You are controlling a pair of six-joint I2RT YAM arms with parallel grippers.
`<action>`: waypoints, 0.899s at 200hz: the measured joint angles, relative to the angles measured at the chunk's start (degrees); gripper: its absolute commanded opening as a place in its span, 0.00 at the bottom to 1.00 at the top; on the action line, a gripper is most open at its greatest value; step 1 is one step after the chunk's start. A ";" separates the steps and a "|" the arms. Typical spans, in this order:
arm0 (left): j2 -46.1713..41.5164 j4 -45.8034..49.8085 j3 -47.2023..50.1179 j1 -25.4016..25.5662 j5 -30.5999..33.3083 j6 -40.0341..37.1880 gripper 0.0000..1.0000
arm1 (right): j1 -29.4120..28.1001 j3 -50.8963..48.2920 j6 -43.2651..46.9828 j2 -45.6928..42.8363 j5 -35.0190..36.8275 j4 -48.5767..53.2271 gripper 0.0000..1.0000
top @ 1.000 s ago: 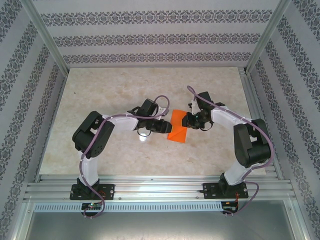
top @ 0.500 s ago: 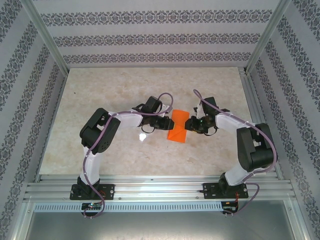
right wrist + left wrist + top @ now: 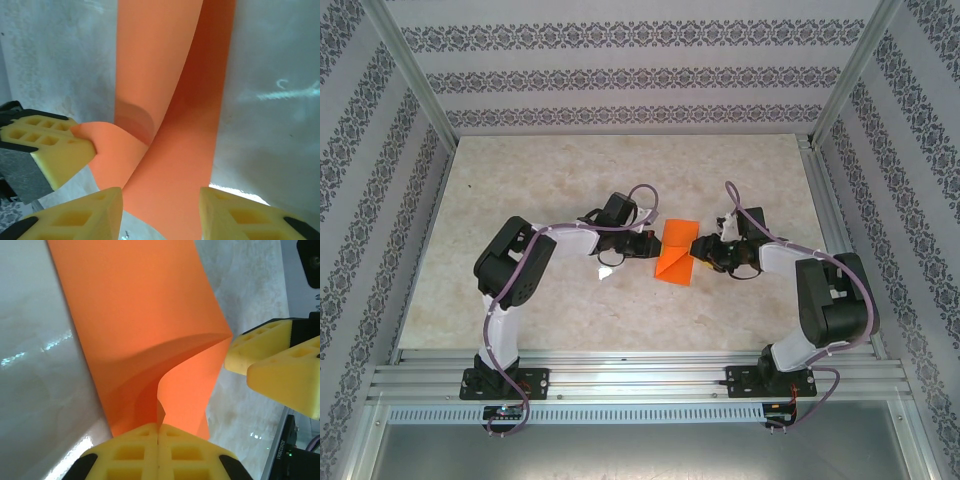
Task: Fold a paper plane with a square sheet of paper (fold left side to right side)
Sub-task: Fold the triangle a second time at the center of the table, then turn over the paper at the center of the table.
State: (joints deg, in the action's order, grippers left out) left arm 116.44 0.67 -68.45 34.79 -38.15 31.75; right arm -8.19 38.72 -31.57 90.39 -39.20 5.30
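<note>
Left gripper (image 3: 158, 432) has come in from the left and its jaws have closed flat on the left edge of the square sheet of paper (image 3: 675, 256). The sheet lies mid-way across the surface (image 3: 550, 180) between the arms, with one layer bowed up, so the left-to-right fold is judged to be well under way. Right gripper (image 3: 160, 210) has widened; its jaws stand apart astride the paper's right side, gripping nothing. Not determinable: whether the left jaws pinch one layer or two, whether the right jaws touch the paper, and the sheet's full outline, which is cut off in both wrist views.
</note>
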 measured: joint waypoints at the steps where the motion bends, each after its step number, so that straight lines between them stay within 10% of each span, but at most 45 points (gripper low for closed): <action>1: 0.00 -0.07 0.02 -0.02 -0.02 0.04 0.00 | 0.00 0.00 -0.07 0.04 -0.07 -0.13 0.44; 123: -0.15 -1.75 0.57 -0.31 -0.57 1.40 0.03 | -1.27 -0.44 -9.73 8.37 -5.51 -14.21 0.15; 180: -4.76 -2.64 4.42 -1.88 -0.04 2.10 0.48 | -1.46 -0.31 -10.75 6.05 -5.44 -13.86 0.00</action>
State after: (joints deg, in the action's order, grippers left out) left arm 111.68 -1.98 -64.03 32.91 -38.20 33.85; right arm -9.65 38.41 -42.33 96.44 -44.64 -8.56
